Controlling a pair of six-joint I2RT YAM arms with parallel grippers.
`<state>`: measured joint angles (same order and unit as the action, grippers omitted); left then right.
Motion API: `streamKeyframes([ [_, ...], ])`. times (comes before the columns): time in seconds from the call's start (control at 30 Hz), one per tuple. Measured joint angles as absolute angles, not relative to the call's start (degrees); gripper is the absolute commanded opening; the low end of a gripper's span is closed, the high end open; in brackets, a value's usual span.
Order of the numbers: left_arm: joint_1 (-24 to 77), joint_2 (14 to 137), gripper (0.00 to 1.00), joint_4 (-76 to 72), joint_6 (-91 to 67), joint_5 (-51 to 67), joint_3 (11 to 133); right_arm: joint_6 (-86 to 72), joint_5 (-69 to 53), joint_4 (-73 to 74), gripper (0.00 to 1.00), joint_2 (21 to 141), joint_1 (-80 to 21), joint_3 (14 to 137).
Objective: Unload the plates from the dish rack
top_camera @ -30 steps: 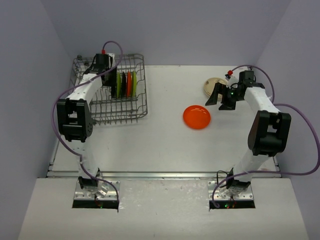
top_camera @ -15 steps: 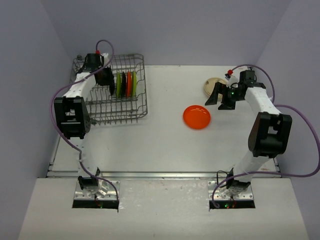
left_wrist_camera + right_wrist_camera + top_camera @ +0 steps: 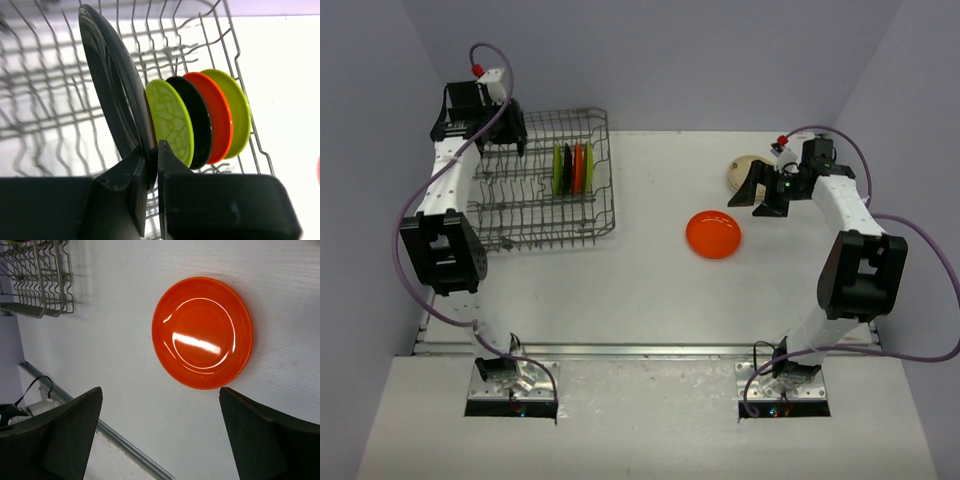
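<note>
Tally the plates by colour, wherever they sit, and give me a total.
Black plates: 2
Lime green plates: 2
Orange plates: 2
Cream plates: 1
Total: 7

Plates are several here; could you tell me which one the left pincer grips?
The black plate pinched in the left pincer; the other black plate stands free in the rack beside the orange plate.

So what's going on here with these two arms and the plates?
The left gripper is pinching a black plate by its rim over the dish rack, where four more plates stand. The right gripper hangs open near an orange plate lying on the table, with a cream plate farther back.
</note>
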<state>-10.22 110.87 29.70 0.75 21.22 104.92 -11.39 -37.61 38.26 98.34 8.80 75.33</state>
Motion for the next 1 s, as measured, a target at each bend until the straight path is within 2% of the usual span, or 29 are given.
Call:
streamKeyframes([
  [0.17,-6.4,100.7,0.0,27.2,13.3,18.7,100.7,-13.4,-40.3,38.2,0.96,97.6,8.8,75.3],
  [0.27,3.6,87.8,0.0,19.2,26.8,11.9,84.7,-14.7,-42.6,37.9,0.93,97.4,8.4,75.3],
  [0.43,28.2,70.2,0.0,9.8,51.7,4.8,56.5,-16.3,-45.3,37.6,0.81,96.7,6.8,75.3],
  [0.63,44.6,54.6,0.0,4.7,81.3,-3.4,27.7,-17.5,-47.6,36.6,0.67,95.6,1.8,74.4],
  [0.77,51.5,49.5,0.0,3.2,94.3,-5.8,21.0,-17.6,-48.1,35.8,0.63,94.3,-4.8,71.2],
  [1.0,56.5,49.0,0.0,-3.7,104.2,-7.5,20.1,-17.6,-48.0,35.3,0.54,94.6,-16.5,67.9],
])
